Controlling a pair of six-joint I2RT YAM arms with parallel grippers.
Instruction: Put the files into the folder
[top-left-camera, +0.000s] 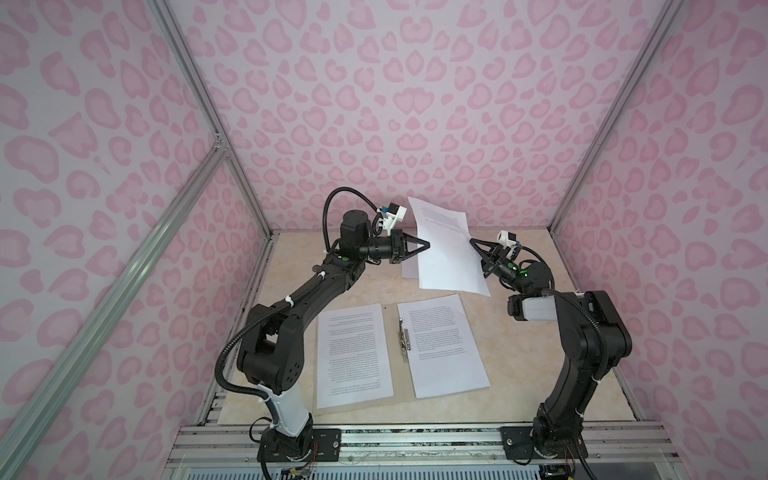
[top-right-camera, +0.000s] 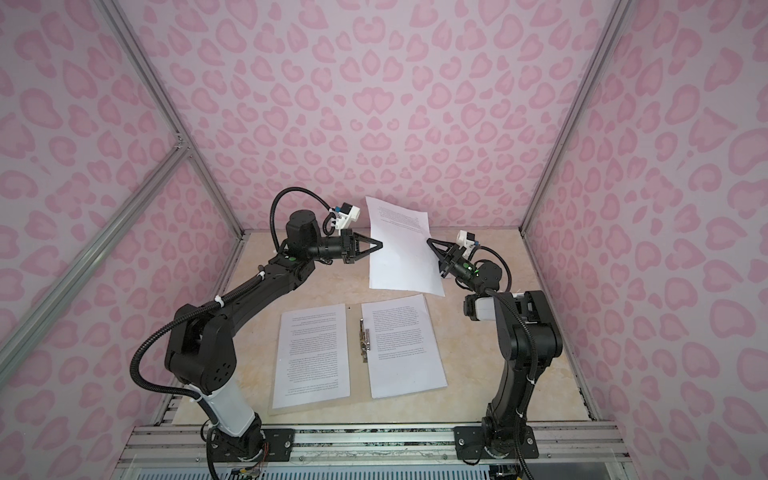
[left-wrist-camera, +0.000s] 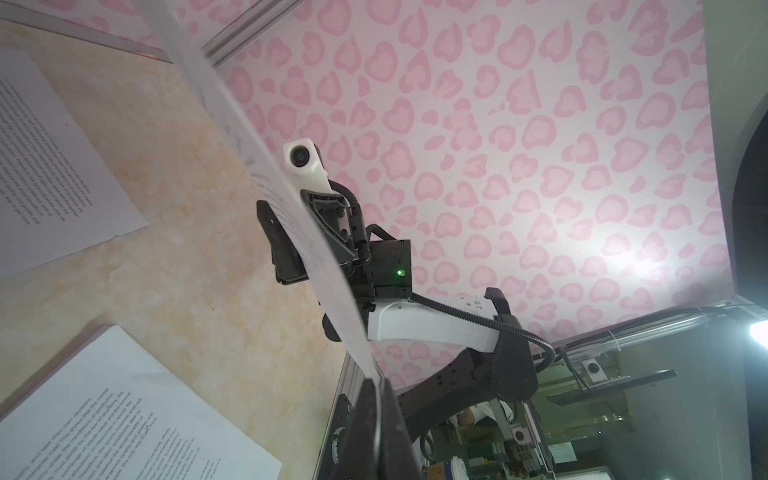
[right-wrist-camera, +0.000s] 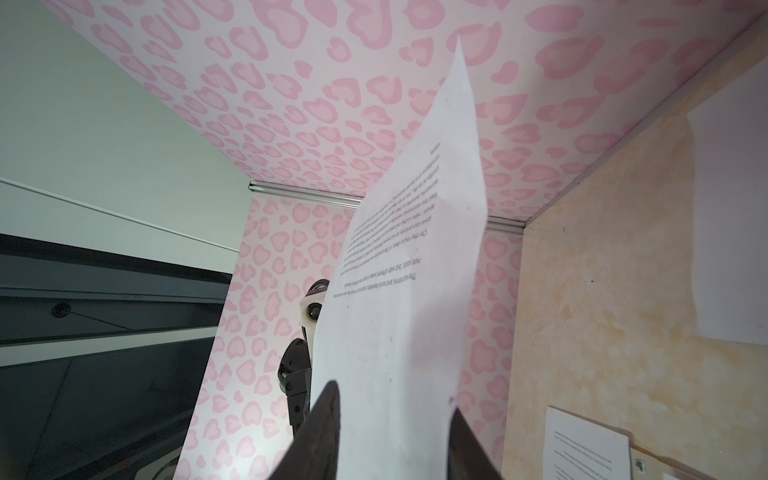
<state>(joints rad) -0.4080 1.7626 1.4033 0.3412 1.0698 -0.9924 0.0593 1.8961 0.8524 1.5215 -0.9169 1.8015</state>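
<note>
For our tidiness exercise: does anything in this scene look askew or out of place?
The raised sheet hangs tilted in mid-air, pinched at one edge by the left gripper, with the right gripper open around the opposite edge. In the open folder, the right-hand sheet lies skewed against the metal clip.

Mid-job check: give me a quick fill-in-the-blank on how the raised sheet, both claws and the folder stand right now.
1. The left claw is ____ on one edge of the raised sheet.
2. The right claw has its jaws ____, one on each side of that sheet's opposite edge.
3. The folder lies ____ on the table, its metal clip showing at the spine.
4. Printed sheets lie on ____ halves of the folder.

Missing words: shut; apart; open; both.
</note>
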